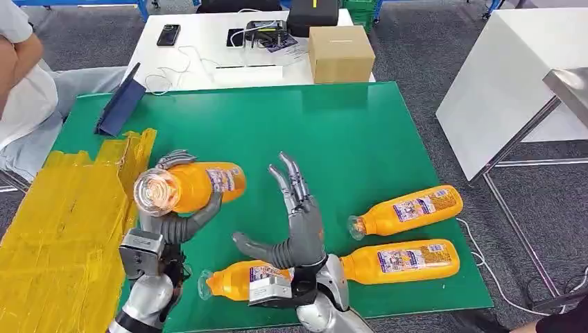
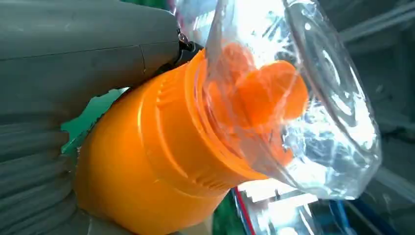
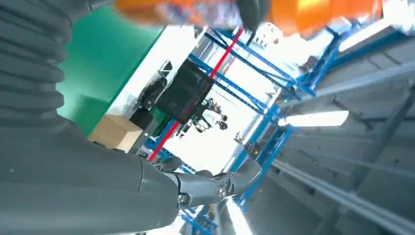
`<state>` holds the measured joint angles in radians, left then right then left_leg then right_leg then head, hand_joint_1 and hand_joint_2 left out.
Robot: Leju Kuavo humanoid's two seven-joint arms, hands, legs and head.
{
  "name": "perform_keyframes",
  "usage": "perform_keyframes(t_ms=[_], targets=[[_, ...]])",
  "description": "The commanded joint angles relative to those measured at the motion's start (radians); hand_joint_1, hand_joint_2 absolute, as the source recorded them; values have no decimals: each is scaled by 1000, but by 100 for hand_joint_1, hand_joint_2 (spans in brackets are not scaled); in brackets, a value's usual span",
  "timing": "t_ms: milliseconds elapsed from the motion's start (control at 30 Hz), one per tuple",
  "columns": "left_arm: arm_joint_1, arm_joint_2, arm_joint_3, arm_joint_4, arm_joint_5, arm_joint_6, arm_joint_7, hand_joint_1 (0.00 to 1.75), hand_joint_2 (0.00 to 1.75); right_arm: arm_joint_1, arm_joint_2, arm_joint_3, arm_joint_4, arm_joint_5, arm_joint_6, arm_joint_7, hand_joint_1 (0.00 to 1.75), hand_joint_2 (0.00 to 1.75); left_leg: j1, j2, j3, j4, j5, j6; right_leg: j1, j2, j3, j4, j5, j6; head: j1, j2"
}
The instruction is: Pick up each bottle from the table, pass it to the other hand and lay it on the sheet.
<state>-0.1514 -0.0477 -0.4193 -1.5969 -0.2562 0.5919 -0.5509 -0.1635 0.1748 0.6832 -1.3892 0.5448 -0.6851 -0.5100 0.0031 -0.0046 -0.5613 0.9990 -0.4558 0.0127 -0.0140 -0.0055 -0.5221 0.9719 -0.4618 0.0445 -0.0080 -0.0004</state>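
Note:
My left hand [image 1: 182, 223] grips an orange bottle [image 1: 191, 186] lifted above the green mat, its clear cap end toward me. The left wrist view shows that same bottle [image 2: 161, 166] close up with its clear cap [image 2: 298, 103]. My right hand [image 1: 299, 220] stands open beside it, fingers spread and pointing up, apart from the bottle. Three more orange bottles lie on the mat: one [image 1: 239, 281] just under my right wrist, one [image 1: 408, 210] at the right, one [image 1: 402, 261] near the front edge. The yellow sheet [image 1: 66, 215] lies at the left.
A cardboard box [image 1: 340, 52] stands at the mat's far edge on a white table [image 1: 201, 48] with a phone and cables. A dark blue tablet [image 1: 121, 103] leans at the far left corner. A person's sleeve [image 1: 21, 83] is at the left. A white table [image 1: 513, 76] stands right.

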Motion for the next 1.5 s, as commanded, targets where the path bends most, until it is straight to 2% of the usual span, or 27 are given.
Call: perform_keyframes(t_ms=[33, 200, 233, 300, 433, 467, 567, 600, 633, 700, 733, 1200, 1267, 1500], targets=[[-52, 26, 89, 37, -237, 106, 48, 175, 175, 38, -103, -23, -200, -81, 13, 11, 0, 175, 0, -1, 0, 0, 0, 0, 0, -1, 1, 0, 0, -1, 0, 0], [-20, 4, 215, 18, -847, 106, 182, 175, 175, 134, -147, -151, -375, -220, 107, 4, 0, 175, 1, -2, 1, 0, 0, 0, 1, -2, 2, -1, -1, -1, 0, 0], [-12, 12, 216, 25, -967, 106, 222, 175, 175, 159, -152, -186, -411, -228, 110, -2, 0, 175, 1, -2, 2, 0, -1, 0, 1, -2, 3, -1, -1, -1, 0, 0], [-6, 82, 152, 57, -1151, 106, 381, 175, 175, 201, -148, -251, -468, -224, 133, -7, 0, 175, 0, -2, 1, 0, 0, 0, 0, -1, 2, -1, 0, -1, 0, 0], [15, 158, 91, 66, -1305, 53, 556, 175, 175, 252, -127, -334, -521, -211, 147, -5, 0, 175, 1, -1, 3, -1, -1, -1, 1, -1, 4, -2, -1, -2, 0, 0], [6, 201, 81, 67, -1315, 31, 605, 175, 175, 259, -122, -349, -526, -208, 145, -7, 0, 175, 0, -1, 2, -1, -1, -1, 1, -1, 3, -1, -1, -2, 0, 0], [4, 203, 76, 75, -1315, -6, 638, 175, 175, 264, -119, -356, -530, -208, 146, -7, 0, 175, 0, -2, 2, -1, 0, -1, 1, -2, 2, -1, -1, -2, 0, 0], [-47, 295, 15, 90, -1315, -60, 770, 175, 175, 267, -111, -361, -530, -206, 154, -8, 0, 175, 0, -1, 1, -1, 0, -1, 1, -1, 1, -1, -1, -1, 0, 0], [-63, 322, -28, 93, -1315, -76, 827, 175, 175, 268, -109, -362, -530, -205, 156, -8, 0, 175, 0, -1, 1, 0, 0, -1, 1, -1, 1, -1, 0, -1, 0, 0], [-96, 340, -83, 133, -1315, -137, 929, 175, 175, 269, -103, -363, -530, -194, 155, -6, 0, 175, 1, -2, 1, 0, 0, -1, 1, -2, 1, 0, -1, -1, 0, 0], [-102, 326, -75, 160, -1315, -176, 958, 175, 175, 272, -99, -364, -533, -187, 156, -2, 0, 175, 1, -3, 0, 0, 0, -1, 1, -3, 1, 0, 0, -1, 0, 0], [-104, 319, -53, 179, -1315, -217, 971, 175, 175, 275, -97, -366, -537, -182, 156, 1, 0, 175, 1, -1, 2, 0, 0, -1, 1, -1, 2, -1, -1, -2, 0, 0], [-83, 254, 51, 200, -1315, -250, 896, 175, 175, 277, -91, -373, -542, -176, 154, 6, 0, 175, 1, -1, 2, -1, 0, -1, 1, -1, 2, -1, 0, -2, 0, 0], [-83, 207, 152, 303, -1239, -317, 762, 175, 175, 268, -87, -380, -534, -179, 166, 14, 0, 175, 0, 0, 2, -1, 0, 0, 0, 0, 2, -1, 0, -1, 0, 0]])
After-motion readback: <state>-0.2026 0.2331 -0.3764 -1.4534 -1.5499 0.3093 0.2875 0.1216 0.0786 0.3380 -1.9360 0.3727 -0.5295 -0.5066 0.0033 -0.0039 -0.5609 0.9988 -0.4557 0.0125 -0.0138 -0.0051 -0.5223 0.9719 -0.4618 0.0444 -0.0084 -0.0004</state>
